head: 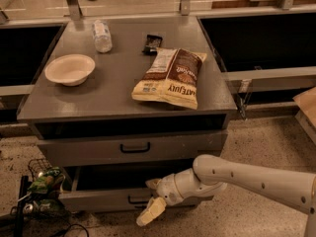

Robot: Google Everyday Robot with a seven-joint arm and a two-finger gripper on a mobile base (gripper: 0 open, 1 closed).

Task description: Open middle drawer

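Note:
The grey cabinet [123,95] shows two drawer fronts. The upper drawer [89,152] is closed, with a black pull handle. The middle drawer [94,200] below it stands pulled out a little, with a dark gap above its front, and has a small black handle [136,200]. My gripper [152,199] is at the front of the middle drawer, just right of that handle. Its pale fingers [149,213] are spread apart, one above and one below handle height. My white arm [247,179] reaches in from the right.
On the cabinet top lie a white bowl [70,69], a plastic bottle [102,36], a dark snack bar [152,43] and a chip bag [170,77]. Cables and a green item [42,186] sit on the floor at the left. Dark counters flank the cabinet.

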